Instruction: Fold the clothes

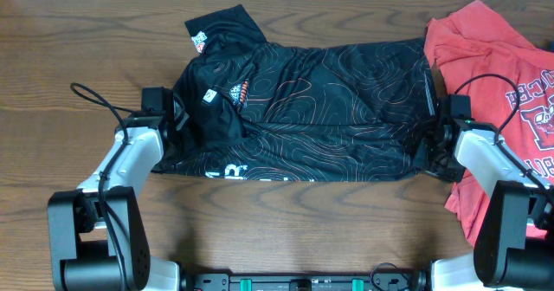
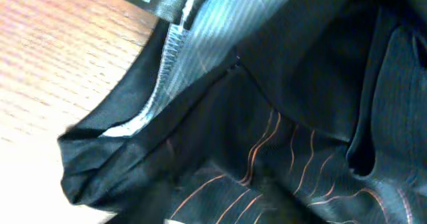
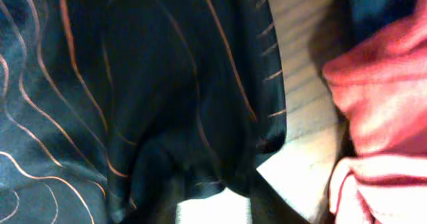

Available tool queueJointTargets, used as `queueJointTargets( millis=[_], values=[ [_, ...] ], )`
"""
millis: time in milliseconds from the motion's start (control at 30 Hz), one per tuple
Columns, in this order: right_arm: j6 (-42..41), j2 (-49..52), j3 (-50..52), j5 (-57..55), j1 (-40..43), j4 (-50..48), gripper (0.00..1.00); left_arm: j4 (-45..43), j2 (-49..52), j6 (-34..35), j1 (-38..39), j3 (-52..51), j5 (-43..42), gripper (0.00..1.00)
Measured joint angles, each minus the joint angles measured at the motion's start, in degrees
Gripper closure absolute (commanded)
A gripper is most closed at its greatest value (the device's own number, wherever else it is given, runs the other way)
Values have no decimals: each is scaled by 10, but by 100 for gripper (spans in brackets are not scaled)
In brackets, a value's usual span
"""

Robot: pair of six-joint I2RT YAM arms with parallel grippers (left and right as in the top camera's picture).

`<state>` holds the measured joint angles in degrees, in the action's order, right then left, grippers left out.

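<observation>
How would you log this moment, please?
black sports shirt: spread | left gripper: at left edge, grip unclear | right gripper: at right edge, grip unclear | red T-shirt: crumpled beside right gripper

We recorded two matching arms. The left arm [image 1: 121, 157] and the right arm [image 1: 483, 152] each had a smooth white shell set between black joints. A large, rounded black motor housing [image 1: 86, 230] sat at the near end of each. The left gripper [image 1: 170, 116] and the right gripper [image 1: 440, 128] had black bodies. A thin black cable [image 1: 93, 96] looped out from the left wrist, and a second cable loop [image 1: 485, 81] arched over the right wrist. Green connectors [image 1: 277, 283] marked the black base rail between the arms.
</observation>
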<state>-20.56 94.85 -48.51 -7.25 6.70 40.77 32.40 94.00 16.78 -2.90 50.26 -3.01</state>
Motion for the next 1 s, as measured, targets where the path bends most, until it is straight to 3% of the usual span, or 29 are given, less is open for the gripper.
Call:
queueJointTargets(
  millis=[133,233,533,1000],
  values=[
    [-4,0,0,2,0,14,91,-12,0,0,0,-13,-2,75],
    [-4,0,0,2,0,21,94,-22,0,4,0,-26,-3,94],
    [-5,3,0,2,0,59,99,-23,0,0,-6,-29,0,94],
    [-40,4,0,19,0,201,99,154,0,43,-136,-30,0,94]
  ],
)
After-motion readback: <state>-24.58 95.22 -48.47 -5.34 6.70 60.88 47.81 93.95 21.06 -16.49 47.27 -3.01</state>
